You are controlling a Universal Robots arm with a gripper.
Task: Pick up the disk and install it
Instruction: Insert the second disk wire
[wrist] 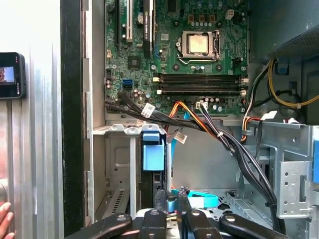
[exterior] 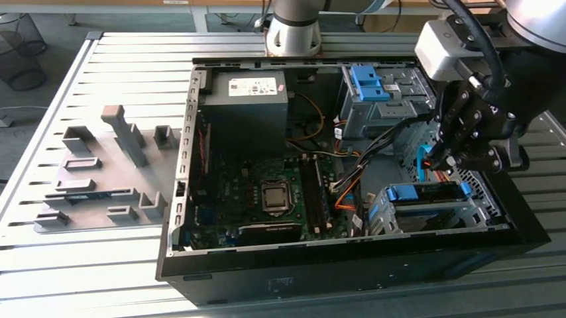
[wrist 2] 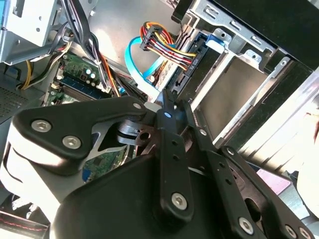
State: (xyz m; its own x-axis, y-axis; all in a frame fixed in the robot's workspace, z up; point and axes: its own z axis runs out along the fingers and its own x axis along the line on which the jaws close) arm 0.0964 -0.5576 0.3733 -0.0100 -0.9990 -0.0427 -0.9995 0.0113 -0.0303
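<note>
The disk (exterior: 426, 194) sits in the lower drive cage (exterior: 382, 215) at the front corner of the open computer case, on the exterior view's right. Its blue plastic rail faces up. In the first wrist view the disk (wrist: 152, 151) stands edge-on in its slot, blue tab toward the motherboard. My gripper (exterior: 438, 159) hangs just above and behind that cage, over a light-blue data cable (wrist: 202, 199). Its fingers are drawn together with nothing held, seen in both wrist views (wrist 2: 172, 102) (wrist: 171, 195).
A grey power supply box (exterior: 248, 99), the motherboard (exterior: 265, 192) and bundles of cables (exterior: 354, 172) fill the case. A bare blue bracket (exterior: 367, 83) sits in the upper drive cage. Grey fixtures (exterior: 106, 165) stand at the exterior view's left. A hand (wrist: 4, 219) shows beside the case wall.
</note>
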